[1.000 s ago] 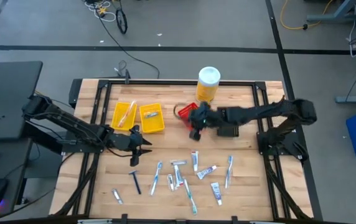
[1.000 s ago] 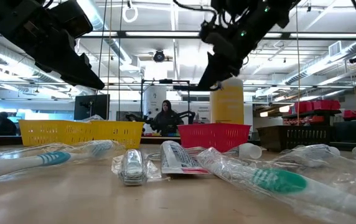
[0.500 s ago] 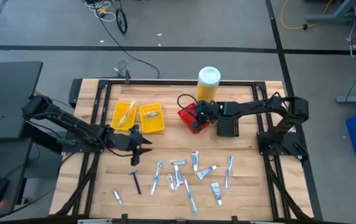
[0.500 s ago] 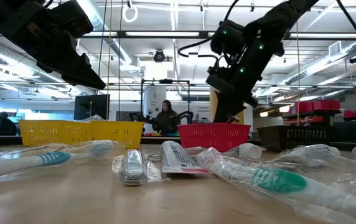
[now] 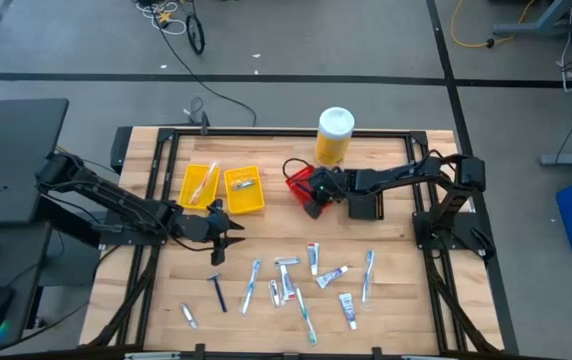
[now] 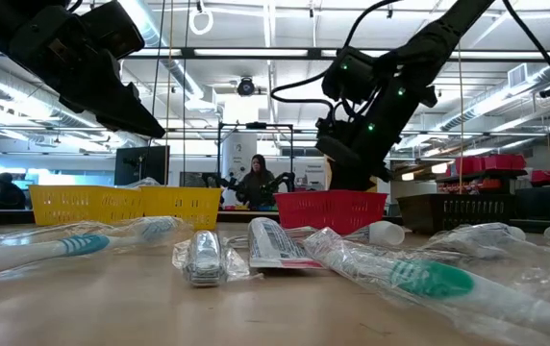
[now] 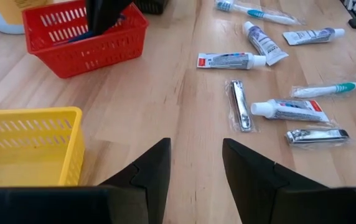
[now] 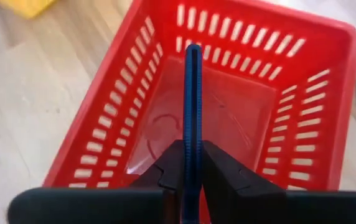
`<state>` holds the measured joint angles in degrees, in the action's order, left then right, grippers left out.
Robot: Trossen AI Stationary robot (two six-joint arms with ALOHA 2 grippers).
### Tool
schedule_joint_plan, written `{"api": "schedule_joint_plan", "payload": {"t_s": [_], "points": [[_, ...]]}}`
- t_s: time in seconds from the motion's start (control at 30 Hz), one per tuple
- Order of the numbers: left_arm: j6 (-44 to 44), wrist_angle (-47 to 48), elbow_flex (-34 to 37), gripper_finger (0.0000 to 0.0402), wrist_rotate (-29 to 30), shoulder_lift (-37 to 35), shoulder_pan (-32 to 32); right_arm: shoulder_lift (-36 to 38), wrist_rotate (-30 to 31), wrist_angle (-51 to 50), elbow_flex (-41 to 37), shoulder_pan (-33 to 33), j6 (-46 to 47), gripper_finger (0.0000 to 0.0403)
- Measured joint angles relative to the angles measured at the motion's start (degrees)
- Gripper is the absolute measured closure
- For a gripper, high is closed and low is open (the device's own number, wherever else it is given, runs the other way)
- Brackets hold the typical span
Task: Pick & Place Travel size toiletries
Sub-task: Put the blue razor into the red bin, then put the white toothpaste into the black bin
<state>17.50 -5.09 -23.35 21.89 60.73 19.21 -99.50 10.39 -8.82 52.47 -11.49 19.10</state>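
Note:
My right gripper (image 5: 313, 196) is shut on a slim dark-blue toiletry (image 8: 192, 93) and reaches down into the red bin (image 8: 128, 112) in front of the yellow canister (image 5: 334, 135). The other travel toiletries (image 5: 296, 285) lie flat on the wood near the table's near edge: toothbrushes, white tubes, a dark razor and silvery packets. My left gripper (image 7: 196, 162) hangs open above bare wood, beside the near edge of the two yellow bins (image 5: 224, 188). It touches nothing. My right gripper pinches the slim blue item's near end (image 8: 192, 155) between its two fingers (image 8: 172, 165), which lie along its length. The item sticks out ahead of the fingertips, edge-on, over the red bin's floor. Whether its far tip touches the floor cannot be told.
Each yellow bin (image 5: 243, 189) holds a small item. The tall yellow canister with a white lid stands just behind the red bin (image 5: 301, 180). A black bin (image 5: 366, 207) sits right of the red bin. Bare wood lies between the bins and the toiletries. A person (image 6: 256, 183) sits far behind.
My right gripper, still shut on the blue item, has come down from well above the table into the red bin, shifting slightly toward the table's far edge. The left arm has kept still.

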Motion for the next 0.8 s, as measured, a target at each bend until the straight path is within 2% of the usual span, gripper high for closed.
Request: {"api": "schedule_joint_plan", "payload": {"t_s": [0.1,0.43,0.6,0.8], "points": [[0.2,0.0,0.0,0.0249,0.0,0.0,0.0,-0.2,-0.1,0.1,0.0,0.0,-0.4,0.0334],[0.8,0.0,0.0,0.0249,0.0,0.0,0.0,0.0,-0.1,0.6,0.4,0.2,-2.5,0.0234],[0.8,0.0,0.0,0.0249,0.0,0.0,0.0,2.0,-0.1,1.0,2.1,1.6,-5.9,0.0210],[0.8,-0.1,0.0,0.0249,0.0,0.0,0.0,5.5,-0.1,1.0,2.4,4.6,-9.9,0.0199]]}}
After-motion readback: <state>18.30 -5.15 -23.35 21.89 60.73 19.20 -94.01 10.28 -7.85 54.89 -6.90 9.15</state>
